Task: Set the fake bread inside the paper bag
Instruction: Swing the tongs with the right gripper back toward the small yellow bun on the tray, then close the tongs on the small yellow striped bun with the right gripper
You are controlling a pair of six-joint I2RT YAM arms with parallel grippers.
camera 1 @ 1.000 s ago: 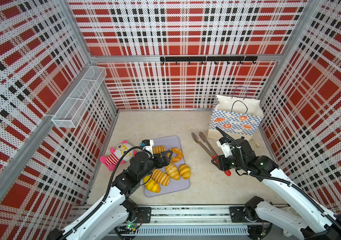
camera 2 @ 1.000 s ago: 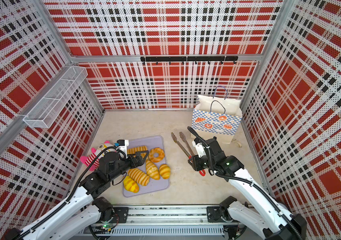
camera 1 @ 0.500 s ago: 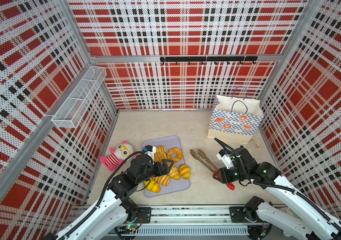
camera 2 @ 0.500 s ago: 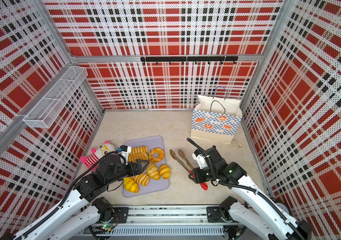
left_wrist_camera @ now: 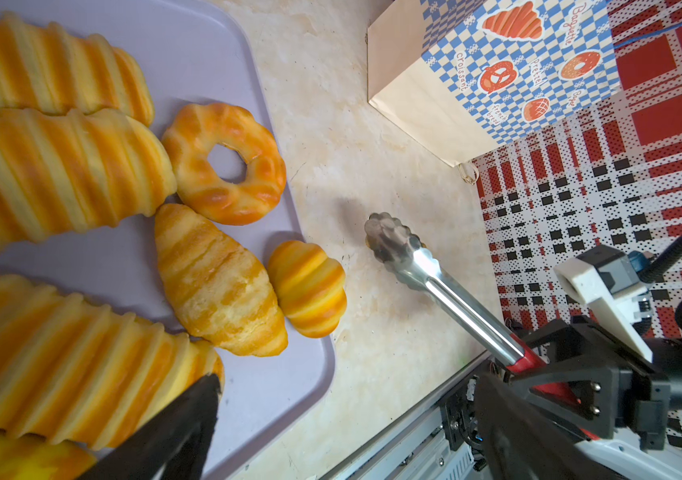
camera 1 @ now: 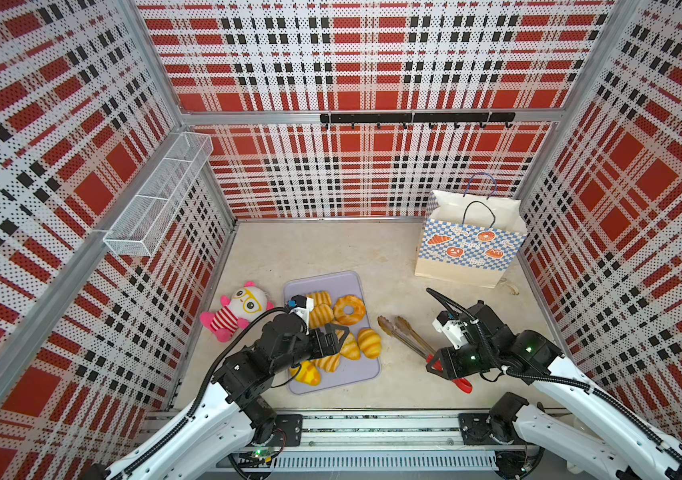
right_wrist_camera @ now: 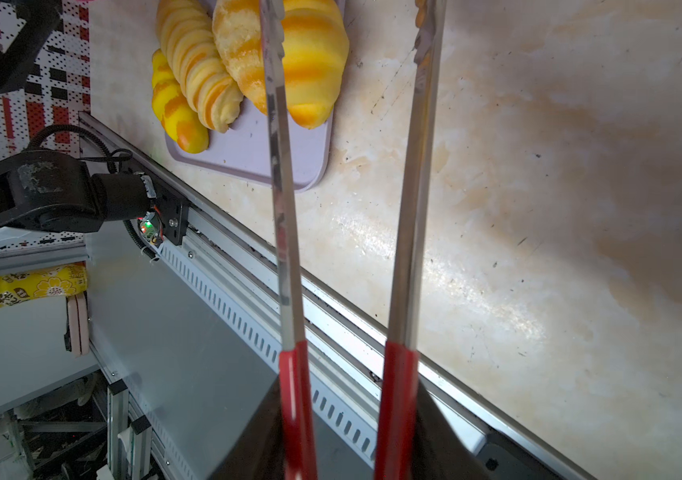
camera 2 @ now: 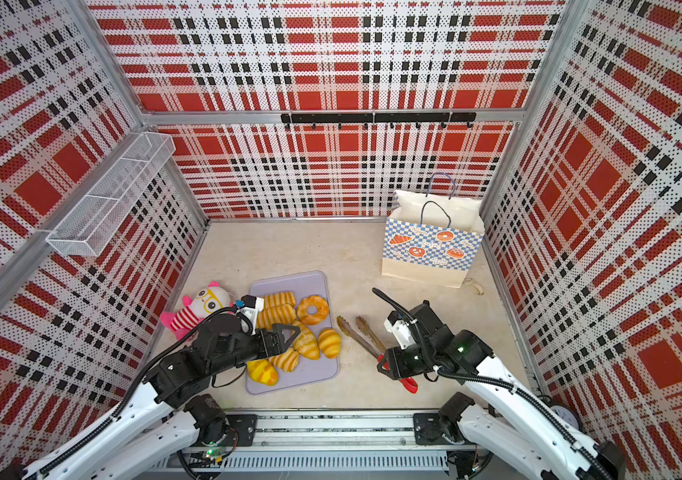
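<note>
Several golden fake breads lie on a lilac tray [camera 1: 322, 282]: ridged loaves [camera 1: 318, 299], a ring donut [camera 1: 349, 309], a croissant [left_wrist_camera: 216, 282] and a small roll [left_wrist_camera: 308, 289]. My left gripper [camera 1: 337, 336] hovers open over the tray's middle, holding nothing; one finger [left_wrist_camera: 173, 428] is beside a loaf. My right gripper [camera 1: 435, 363] is shut on the red handles of metal tongs [camera 1: 403, 334]. The tongs are spread, with nothing between their tips, which point at the tray's right edge near the small roll. The paper bag [camera 1: 470, 249] stands upright and open at the back right.
A pink striped plush doll [camera 1: 239, 309] lies left of the tray. A wire basket [camera 1: 156, 199] hangs on the left wall and a black hook rail [camera 1: 414, 118] on the back wall. The metal rail [camera 1: 372, 424] runs along the front edge.
My right gripper has carried the tongs from near the bag toward the front, and their tips now lie by the tray. The left gripper has dropped slightly toward the tray's middle.
</note>
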